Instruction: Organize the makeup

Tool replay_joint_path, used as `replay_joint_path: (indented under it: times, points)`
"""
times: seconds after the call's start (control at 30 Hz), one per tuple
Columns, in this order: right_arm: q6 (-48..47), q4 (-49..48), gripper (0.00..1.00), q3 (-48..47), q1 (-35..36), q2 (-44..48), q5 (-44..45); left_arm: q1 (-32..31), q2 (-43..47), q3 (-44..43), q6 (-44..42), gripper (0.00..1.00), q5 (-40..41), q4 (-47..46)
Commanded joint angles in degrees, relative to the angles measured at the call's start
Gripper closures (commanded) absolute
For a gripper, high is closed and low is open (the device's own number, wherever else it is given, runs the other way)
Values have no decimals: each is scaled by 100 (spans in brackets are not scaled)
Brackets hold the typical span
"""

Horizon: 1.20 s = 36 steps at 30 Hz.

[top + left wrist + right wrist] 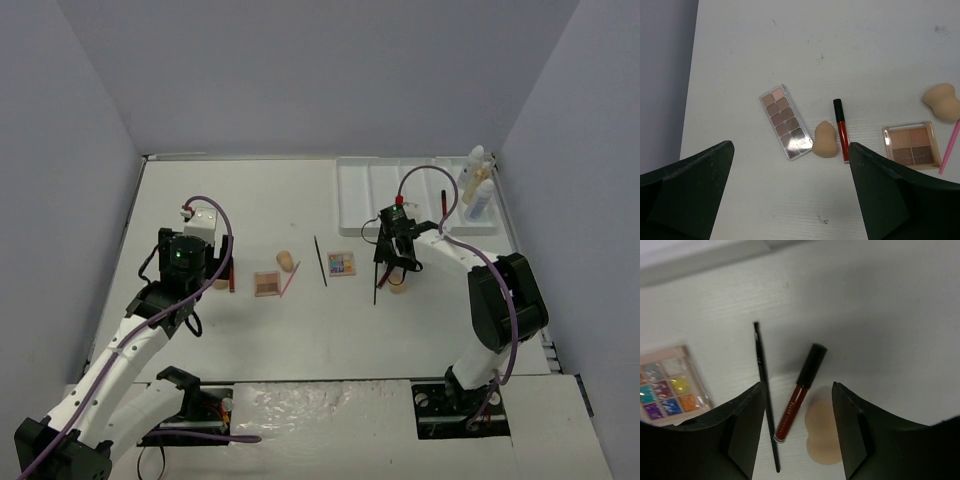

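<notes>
Left tool (791, 146): jaws wide, holding nothing, above the bench (250, 190). Below it lie a long palette (784, 122), a sponge (824, 140) just beside the palette's near end, and a lipstick (841, 130) just beside that sponge. Further right lie a square palette (910, 145), a second sponge (942, 101) and a pink pencil (950, 148).

Right tool (797, 386): jaws apart, wider than the second lipstick (800, 395), which lies between them; neither finger is seen touching it. A black pencil (766, 395) lies along the left finger, and a third sponge (822, 435) sits just beside the lipstick's lower end. A colour palette (667, 385) lies to the left, apart from the pencil.

Tray (355, 200): at the far right of the bench. Three bottles (475, 170) stand at its right end, with a third lipstick (443, 210) in a compartment just beside them.
</notes>
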<state>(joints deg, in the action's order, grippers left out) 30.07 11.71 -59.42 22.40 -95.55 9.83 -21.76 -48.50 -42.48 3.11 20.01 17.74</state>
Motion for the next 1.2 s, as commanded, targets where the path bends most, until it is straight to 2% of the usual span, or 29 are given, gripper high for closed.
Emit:
replay_joint_path:
  times: [0.0,0.13,0.33,0.53,0.8,0.87,1.0,1.17]
  points:
    - [909,-477,49,444,137,400,379,-77,95,-270,32,3,77,-196]
    - [982,-673,50,573,133,315,397,-163,87,-270,23,3,82,-191]
    - [973,-893,58,643,133,13,429,-216,121,-261,6,3,108,-192]
    - [965,-973,70,668,133,-223,595,-245,170,-265,5,3,139,-192]
    - [810,-958,94,521,130,-275,692,-259,250,-235,-9,3,170,-174]
    - [655,-873,99,361,126,-155,736,-259,253,-235,-5,3,168,-167]
    - [-106,-743,100,-250,55,227,797,-259,280,-235,-12,3,152,-175]
    - [-1219,-658,100,-1260,-664,234,460,-259,279,-244,68,3,120,-141]
